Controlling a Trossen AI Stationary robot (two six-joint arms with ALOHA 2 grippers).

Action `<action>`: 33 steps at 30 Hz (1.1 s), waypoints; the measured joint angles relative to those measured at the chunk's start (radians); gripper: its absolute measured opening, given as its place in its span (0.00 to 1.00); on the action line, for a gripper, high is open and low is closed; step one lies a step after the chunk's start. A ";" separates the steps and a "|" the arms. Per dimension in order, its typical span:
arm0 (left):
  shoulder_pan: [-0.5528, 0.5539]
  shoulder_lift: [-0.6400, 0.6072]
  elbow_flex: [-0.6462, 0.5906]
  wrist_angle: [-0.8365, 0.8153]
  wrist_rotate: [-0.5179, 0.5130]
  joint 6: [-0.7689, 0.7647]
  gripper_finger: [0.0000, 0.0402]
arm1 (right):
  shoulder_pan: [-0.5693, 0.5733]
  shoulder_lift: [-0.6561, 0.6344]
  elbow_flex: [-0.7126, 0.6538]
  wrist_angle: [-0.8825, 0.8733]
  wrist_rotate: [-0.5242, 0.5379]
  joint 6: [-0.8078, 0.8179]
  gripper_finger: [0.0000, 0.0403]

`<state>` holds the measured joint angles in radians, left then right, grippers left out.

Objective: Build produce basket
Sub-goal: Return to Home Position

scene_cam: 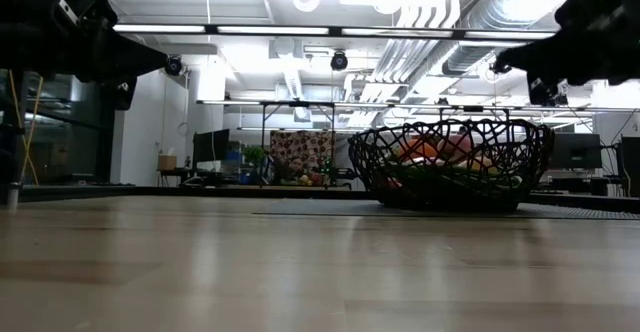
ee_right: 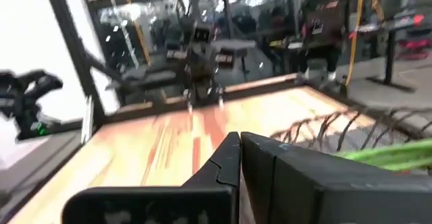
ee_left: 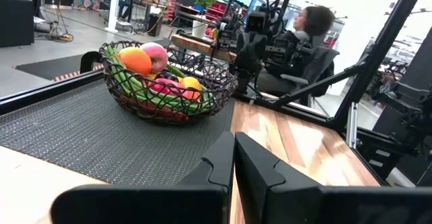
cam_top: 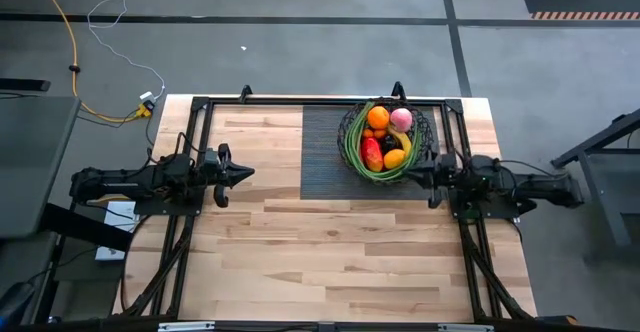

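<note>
Produce fills basket (left tool, right tool closed).

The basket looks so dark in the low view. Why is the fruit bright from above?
Low view: the basket, left gripper and right gripper stand against bright ceiling lights, so they show nearly black. High view: light falls evenly from above, so the produce shows its colours. Left wrist view: the far background glares white.

Black open-weave basket — dark ribbed mat
</note>
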<state>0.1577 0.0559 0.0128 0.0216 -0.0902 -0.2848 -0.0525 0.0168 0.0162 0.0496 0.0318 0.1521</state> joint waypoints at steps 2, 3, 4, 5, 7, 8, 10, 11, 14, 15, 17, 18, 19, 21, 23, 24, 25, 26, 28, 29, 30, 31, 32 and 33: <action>0.000 0.000 0.000 0.000 0.000 0.000 0.01 | 0.000 -0.016 0.000 -0.044 -0.014 0.000 0.00; 0.000 0.000 0.000 0.000 0.000 0.000 0.01 | 0.000 -0.016 0.000 -0.048 -0.019 -0.003 0.00; 0.000 0.000 0.000 0.000 0.000 0.000 0.01 | 0.000 -0.013 0.000 -0.051 -0.028 -0.010 0.00; 0.000 0.000 0.000 0.000 0.000 0.000 0.01 | 0.000 -0.008 0.000 -0.052 -0.035 -0.026 0.00; 0.000 0.000 0.000 0.000 0.000 0.000 0.01 | 0.000 -0.001 0.000 -0.053 -0.037 -0.053 0.00; 0.000 0.000 0.000 0.000 0.000 0.000 0.01 | 0.000 0.004 0.000 -0.053 -0.037 -0.058 0.00; 0.000 0.000 0.000 0.000 0.000 0.000 0.01 | 0.000 0.011 0.000 -0.054 -0.037 -0.080 0.00; 0.000 0.000 0.000 0.000 0.000 0.000 0.01 | 0.000 0.013 0.000 -0.054 -0.037 -0.081 0.00; 0.000 0.000 0.000 0.000 0.000 0.000 0.01 | 0.000 0.015 0.000 -0.054 -0.037 -0.058 0.00; 0.000 0.000 0.000 0.000 0.000 0.000 0.01 | 0.000 0.015 0.000 -0.054 -0.036 -0.044 0.00; -0.001 -0.003 0.000 0.000 0.000 0.000 0.01 | 0.000 0.015 0.000 -0.054 -0.037 -0.009 0.00; -0.001 -0.009 0.000 0.000 0.000 0.000 0.01 | 0.000 0.015 0.001 -0.054 -0.037 0.010 0.00; -0.001 -0.015 0.000 0.000 0.000 0.000 0.01 | 0.000 0.015 0.001 -0.055 -0.037 0.031 0.00; -0.001 -0.035 0.000 0.000 0.000 0.000 0.01 | 0.000 0.015 0.001 -0.055 -0.036 0.063 0.00; -0.001 -0.055 0.001 0.004 0.000 0.000 0.01 | 0.000 0.014 0.001 -0.055 -0.037 0.093 0.00; -0.001 -0.052 0.002 0.003 0.000 0.000 0.01 | 0.002 0.003 0.001 -0.056 -0.037 0.105 0.00; -0.001 -0.053 0.002 -0.002 0.001 0.000 0.01 | 0.001 -0.014 0.001 -0.056 -0.037 0.116 0.00; -0.001 -0.052 0.002 -0.003 0.001 0.000 0.01 | -0.001 -0.016 0.002 -0.050 -0.038 0.122 0.00; -0.001 -0.053 0.002 -0.003 0.001 0.000 0.01 | -0.008 -0.016 0.002 -0.048 -0.035 0.138 0.00; -0.001 -0.053 0.002 -0.003 0.001 0.000 0.01 | -0.009 -0.016 0.002 -0.047 -0.035 0.138 0.00; -0.001 -0.053 0.002 -0.003 0.001 0.000 0.01 | -0.008 -0.016 0.002 -0.046 -0.035 0.137 0.00; -0.001 -0.053 0.002 -0.003 0.002 0.000 0.01 | -0.008 -0.016 0.000 -0.043 -0.035 0.137 0.00; -0.002 -0.053 0.002 -0.003 0.004 0.000 0.01 | -0.008 -0.017 -0.006 -0.031 -0.035 0.136 0.00; -0.002 -0.053 0.002 -0.003 0.008 0.000 0.01 | -0.008 -0.017 -0.006 -0.032 -0.035 0.137 0.00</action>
<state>0.1558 0.0032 0.0143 0.0189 -0.0827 -0.2850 -0.0608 0.0002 0.0101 0.0180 -0.0033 0.2886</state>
